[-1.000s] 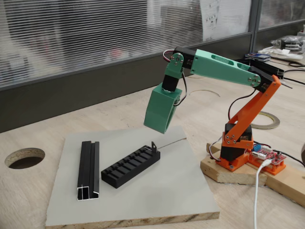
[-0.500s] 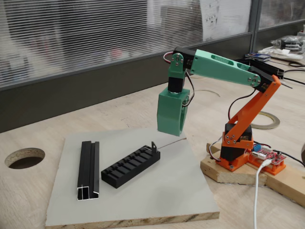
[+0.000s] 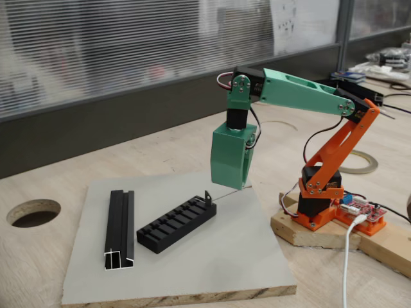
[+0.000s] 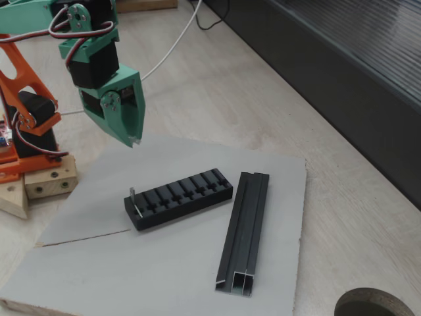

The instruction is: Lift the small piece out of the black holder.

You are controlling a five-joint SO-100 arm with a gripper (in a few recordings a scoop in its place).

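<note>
The small dark metal L-shaped piece [image 3: 207, 196] [image 4: 133, 200] stands upright in the end slot of the long black slotted holder [image 3: 176, 224] [image 4: 179, 197], which lies lengthwise on the grey board [image 3: 212, 256] atop the wooden desk [image 3: 51, 186]. The green end effector [image 3: 228, 185] [image 4: 135, 140] hangs tip-down above the board near that end, apart from the piece, its fingers together and empty.

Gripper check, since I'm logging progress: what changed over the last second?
The gripper swung from tilting toward the holder to pointing straight down, shifting right in a fixed view. It took hold of nothing. The small piece stayed at the holder's end; the rail and grey board did not move.
</note>
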